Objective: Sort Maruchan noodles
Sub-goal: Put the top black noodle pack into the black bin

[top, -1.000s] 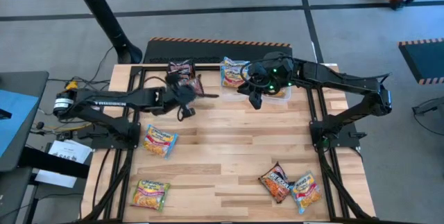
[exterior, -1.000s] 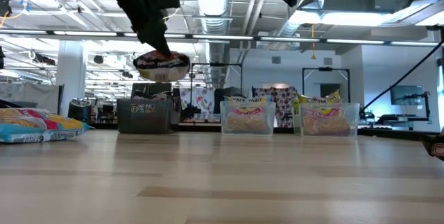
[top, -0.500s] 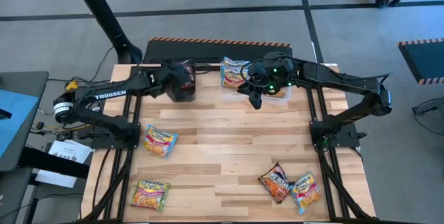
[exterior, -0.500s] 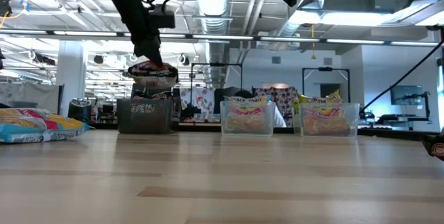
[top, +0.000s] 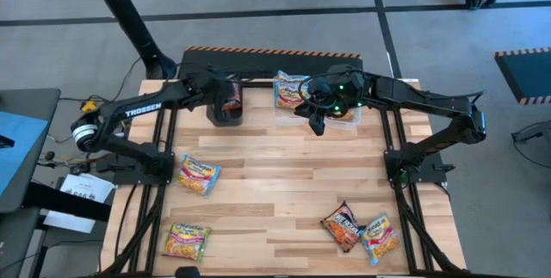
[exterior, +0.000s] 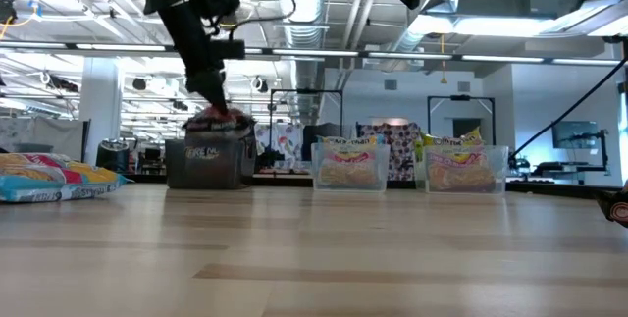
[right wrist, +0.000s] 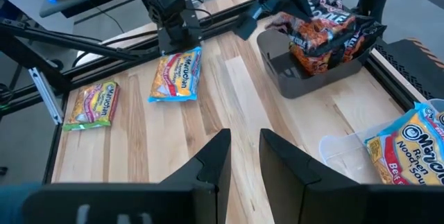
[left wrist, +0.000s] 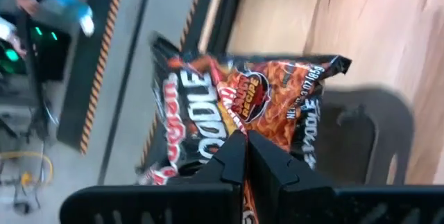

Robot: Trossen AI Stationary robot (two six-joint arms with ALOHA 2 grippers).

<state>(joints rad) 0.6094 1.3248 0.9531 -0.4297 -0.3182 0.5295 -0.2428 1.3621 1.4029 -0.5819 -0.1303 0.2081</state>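
While left claw [left wrist: 244, 156] pinches dark noodle packet [left wrist: 257, 102] over black box [right wrist: 316, 71], right claw [right wrist: 244, 156] hangs open

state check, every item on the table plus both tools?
left tool: shut on dark noodle packet, over black box
right tool: open, empty, raised over the table
black box: packets inside
clear tub: holds packets
second clear tub: holds packets
four loose packets on table: lying flat, unsorted
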